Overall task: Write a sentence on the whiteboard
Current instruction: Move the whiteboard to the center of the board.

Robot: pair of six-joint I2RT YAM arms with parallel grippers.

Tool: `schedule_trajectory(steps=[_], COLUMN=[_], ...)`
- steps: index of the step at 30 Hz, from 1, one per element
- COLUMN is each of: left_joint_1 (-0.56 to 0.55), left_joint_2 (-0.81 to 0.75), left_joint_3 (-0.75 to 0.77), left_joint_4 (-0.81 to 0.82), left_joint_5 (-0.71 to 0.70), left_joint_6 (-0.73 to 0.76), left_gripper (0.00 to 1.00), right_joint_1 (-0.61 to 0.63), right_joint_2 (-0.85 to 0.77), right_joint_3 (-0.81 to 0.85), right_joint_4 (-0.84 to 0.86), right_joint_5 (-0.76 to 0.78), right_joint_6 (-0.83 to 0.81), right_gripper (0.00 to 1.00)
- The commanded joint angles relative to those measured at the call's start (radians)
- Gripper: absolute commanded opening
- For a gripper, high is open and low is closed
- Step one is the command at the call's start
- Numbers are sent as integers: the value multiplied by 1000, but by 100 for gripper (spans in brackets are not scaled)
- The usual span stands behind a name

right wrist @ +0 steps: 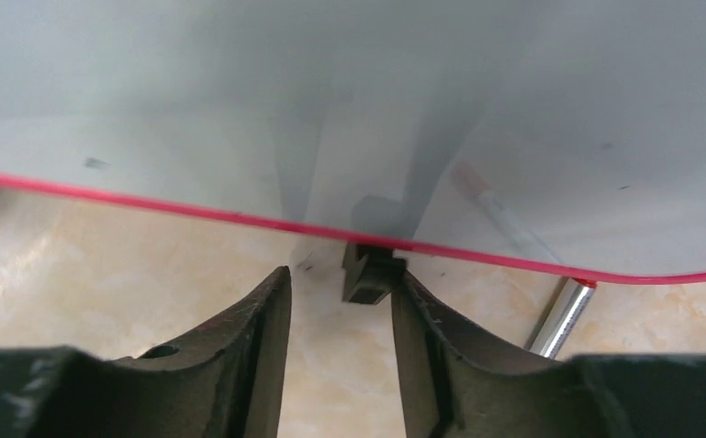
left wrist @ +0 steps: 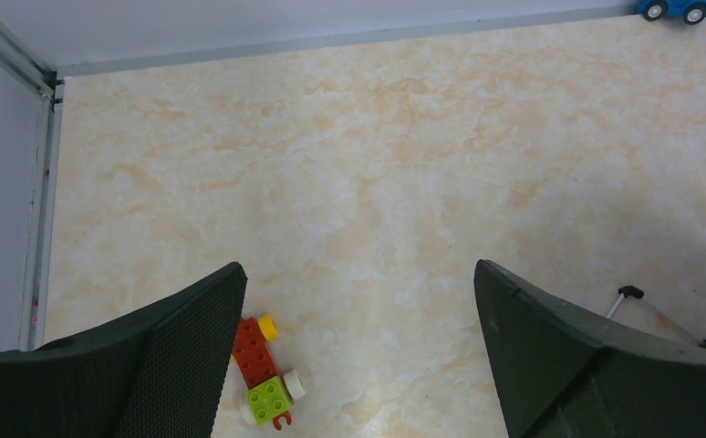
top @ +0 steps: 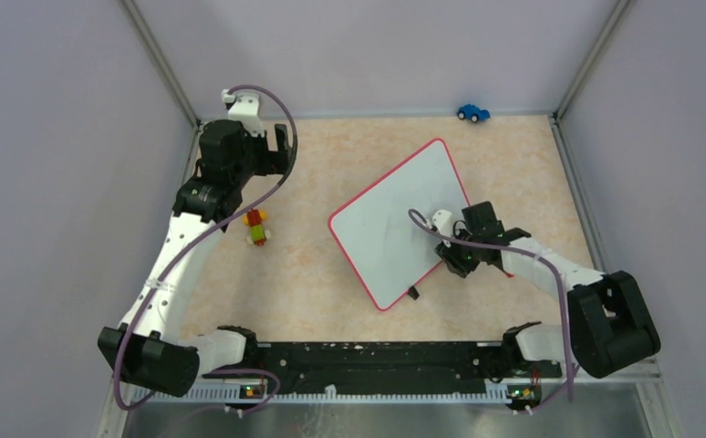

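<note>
Whiteboard (top: 390,233) lies on desk (top: 313,173), right of centre, turned at an angle. Its red-framed near-right edge sits just ahead of right claw (right wrist: 340,276). One black foot (right wrist: 368,278) of the board shows between the fingertips, closer to the right one. Jaws parted, pinching nothing. Left claw (left wrist: 358,267) well apart, spread wide high above desk

Soft, even light falls from above, bright in every view, with only faint shadows on the tabletop (top: 313,274). The glossy whiteboard (right wrist: 194,82) mirrors grey shadow bands in the right wrist view, where the right gripper (right wrist: 338,278) looks soft and out of focus.
</note>
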Motion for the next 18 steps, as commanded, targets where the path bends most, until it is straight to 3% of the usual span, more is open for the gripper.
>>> schedule_trajectory(steps=[1,4,9,14,18], left_joint_1=[6,6,6,6,6], left_joint_2=[-3,-3,-5,-13,-18], left_joint_3=[-4,-1,1,1,-4], left_joint_4=[35,32,29,25,27], left_joint_5=[18,23,40,43,43], left_joint_6=[-6,-5,-1,3,0], left_gripper=[99,99,99,99,99], right_joint_1=[0,-3,-76,-243,-312], right_joint_2=[-77,-110,-129,-80,-47], right_joint_3=[11,38,93,174,195], right_joint_4=[-127,-158,-210,-335,-336], right_joint_5=[-78,-90,-114,-169,-82], right_joint_6=[-63,-45,-26,-111,-149], right_gripper=[47,58,63,61,52])
